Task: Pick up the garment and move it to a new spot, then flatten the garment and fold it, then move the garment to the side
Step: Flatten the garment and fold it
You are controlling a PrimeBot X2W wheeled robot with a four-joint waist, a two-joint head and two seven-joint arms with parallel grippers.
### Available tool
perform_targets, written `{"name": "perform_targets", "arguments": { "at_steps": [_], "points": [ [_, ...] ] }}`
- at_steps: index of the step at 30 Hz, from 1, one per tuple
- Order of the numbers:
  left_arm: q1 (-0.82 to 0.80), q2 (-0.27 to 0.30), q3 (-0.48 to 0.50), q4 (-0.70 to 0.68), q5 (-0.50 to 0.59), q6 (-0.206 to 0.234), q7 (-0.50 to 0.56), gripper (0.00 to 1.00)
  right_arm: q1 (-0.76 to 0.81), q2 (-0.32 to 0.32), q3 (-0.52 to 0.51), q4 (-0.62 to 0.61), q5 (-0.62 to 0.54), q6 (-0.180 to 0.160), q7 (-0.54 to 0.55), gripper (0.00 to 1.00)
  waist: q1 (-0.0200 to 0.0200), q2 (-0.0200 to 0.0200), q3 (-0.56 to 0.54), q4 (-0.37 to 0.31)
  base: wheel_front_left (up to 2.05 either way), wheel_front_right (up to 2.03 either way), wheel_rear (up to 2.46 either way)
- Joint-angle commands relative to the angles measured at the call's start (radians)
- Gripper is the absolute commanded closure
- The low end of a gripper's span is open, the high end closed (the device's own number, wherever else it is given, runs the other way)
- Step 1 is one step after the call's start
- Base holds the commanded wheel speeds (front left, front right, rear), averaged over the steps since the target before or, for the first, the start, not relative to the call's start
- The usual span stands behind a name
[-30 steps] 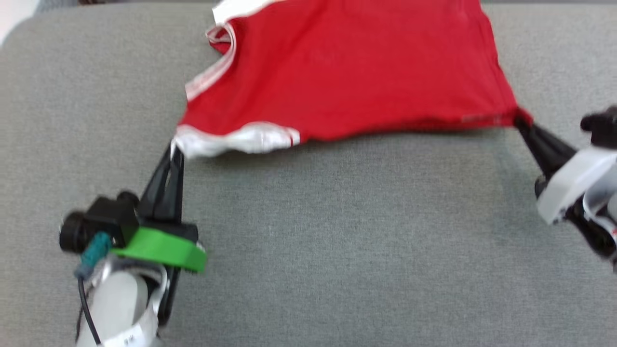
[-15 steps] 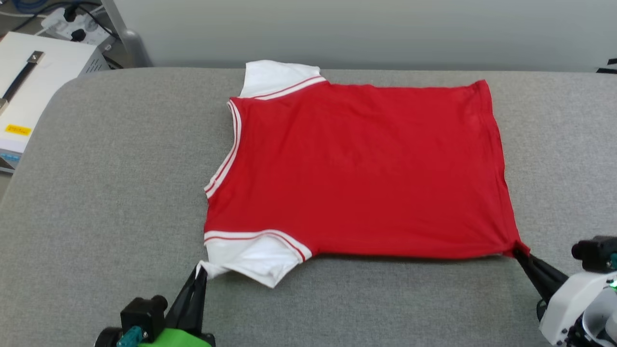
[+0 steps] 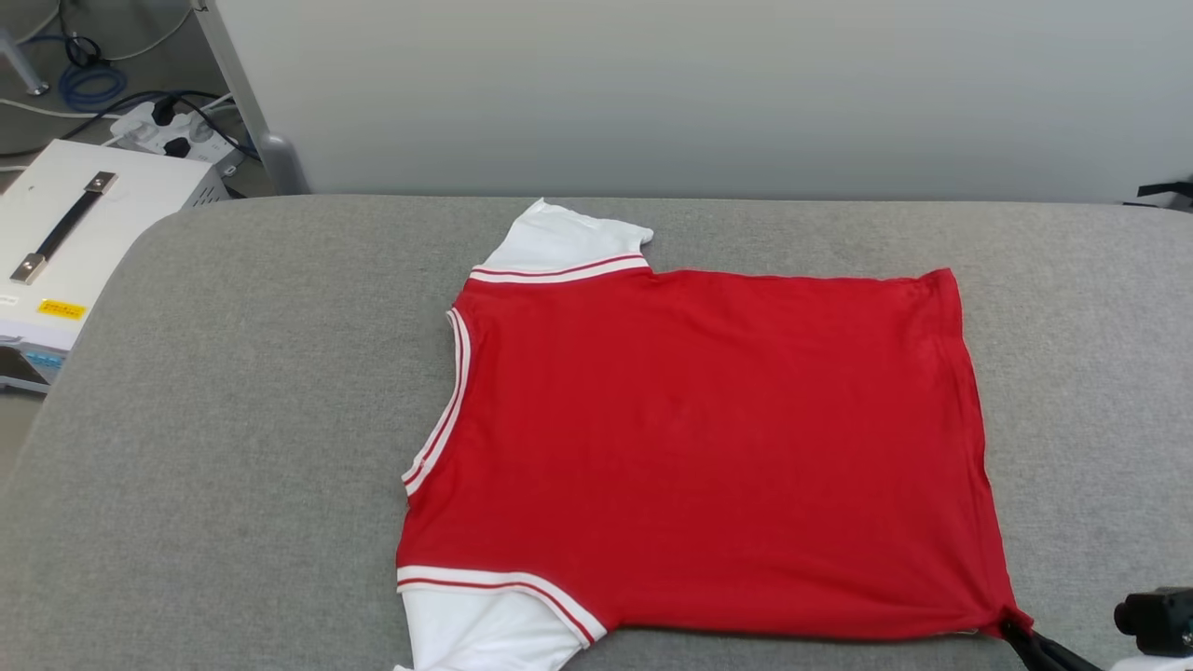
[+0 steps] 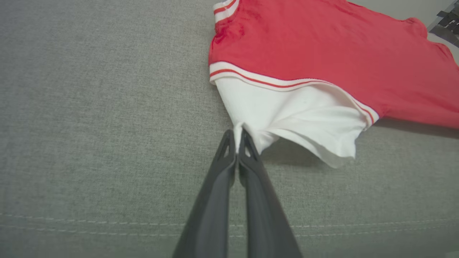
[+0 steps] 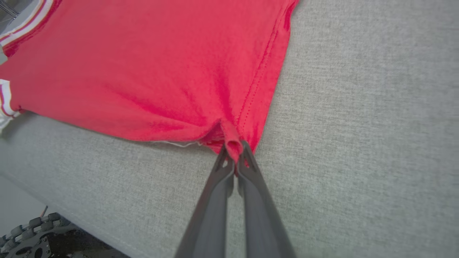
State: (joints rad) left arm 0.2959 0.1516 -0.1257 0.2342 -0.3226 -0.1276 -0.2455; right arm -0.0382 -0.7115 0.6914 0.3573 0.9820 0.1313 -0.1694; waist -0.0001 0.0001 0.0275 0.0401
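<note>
Head cam has tilted up since a sec ago; both grips unchanged. Grey padded table (image 3: 233, 419) carries the garment (image 3: 708, 447), spread flat, plain red side up, centre-right, w/ bare room to its left. White case (image 3: 84, 224) and power strip (image 3: 172, 135) sit beyond the far-left corner. Left gripper (image 4: 236, 143) pinches the near sleeve's tip; right gripper (image 5: 233, 154) clamps the near hem corner, fingers low over the pad.
</note>
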Motion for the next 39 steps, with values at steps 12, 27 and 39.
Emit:
{"name": "perform_targets", "arguments": {
  "at_steps": [12, 27, 39],
  "points": [
    [-0.154, 0.055, -0.054, -0.04, 0.06, 0.005, 0.016, 1.0, 0.035, 0.019, -0.166, -0.108, -0.05, -0.001, 0.087, 1.0, 0.0001, -0.0001, 0.015, 0.006, 0.0, 0.0, 0.0],
    [-0.567, 0.178, -0.207, 0.089, 0.045, -0.003, 0.035, 1.0, -0.084, 0.083, -0.288, -0.165, -0.098, -0.001, 0.186, 1.0, 0.0001, -0.0001, 0.133, -0.036, 0.0, 0.0, 0.0],
    [-0.864, 0.229, -0.309, 0.368, -0.041, -0.003, 0.001, 1.0, -0.292, 0.121, -0.257, -0.089, -0.117, -0.001, 0.247, 1.0, 0.0001, -0.0001, 0.272, -0.06, 0.0, 0.0, 0.0]
  ]
}}
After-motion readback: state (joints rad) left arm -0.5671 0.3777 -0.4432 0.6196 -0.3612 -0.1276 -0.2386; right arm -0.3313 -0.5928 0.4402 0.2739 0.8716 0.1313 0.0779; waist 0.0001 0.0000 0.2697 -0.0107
